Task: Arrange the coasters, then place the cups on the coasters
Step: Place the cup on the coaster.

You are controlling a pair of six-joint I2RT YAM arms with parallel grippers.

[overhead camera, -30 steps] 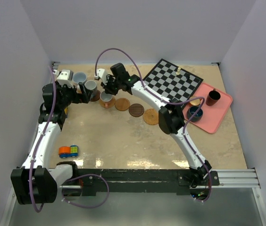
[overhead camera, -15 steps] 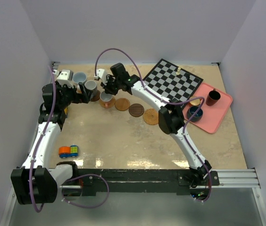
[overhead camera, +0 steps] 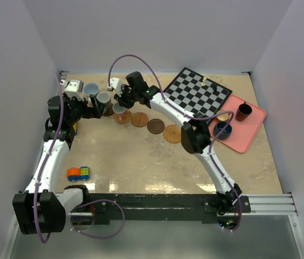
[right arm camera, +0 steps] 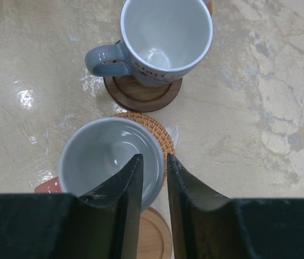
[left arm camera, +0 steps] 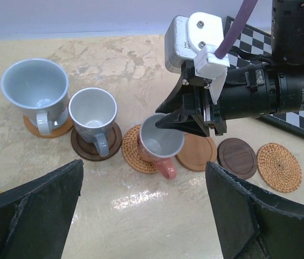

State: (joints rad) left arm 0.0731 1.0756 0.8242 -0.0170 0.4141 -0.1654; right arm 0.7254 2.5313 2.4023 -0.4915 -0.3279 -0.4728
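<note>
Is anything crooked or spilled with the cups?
Nothing is spilled. The pink cup sits off-centre on its woven coaster, crowding the plain wooden coaster beside it. The pale blue cup and the grey cup sit more squarely on theirs. The right gripper straddles the pink cup's rim.

Rim of a pink ceramic cup with a pale grey inside (right arm camera: 106, 156) is straddled by the right gripper (right arm camera: 153, 162): one finger inside, one outside, jaws narrowly parted, wall not pinched. The cup is seated on a round woven rattan coaster (right arm camera: 160, 125). Just ahead of the fingers, a grey-blue handled mug (right arm camera: 165, 32) is set on a dark brown wooden coaster (right arm camera: 141, 94). A light wooden disc (right arm camera: 153, 240) is glimpsed beneath the fingers.
</note>
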